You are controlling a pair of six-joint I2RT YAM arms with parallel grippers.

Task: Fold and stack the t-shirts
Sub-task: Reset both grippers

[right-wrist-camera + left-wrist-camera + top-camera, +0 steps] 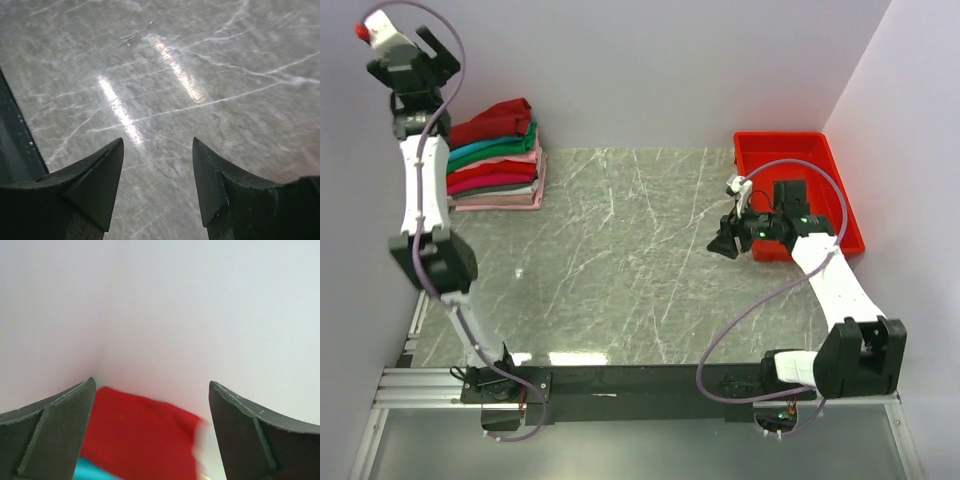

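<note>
Hovering above the t-shirts (495, 155), left end effector (442, 45) wide; right end effector (722, 240) part open.

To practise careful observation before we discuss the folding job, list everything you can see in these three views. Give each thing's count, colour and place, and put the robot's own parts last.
t-shirts: one folded stack, about seven; dark red on top, then teal, green, pink, red, grey, pale pink; far left of the table, by the back wall.
tray: one; bright red; far right corner.
table: one; grey, marbled; under everything.
walls: white; behind and at both sides.
left gripper: one; black, open; high above the stack.
right gripper: one; black, open; over bare table beside the tray.
</note>
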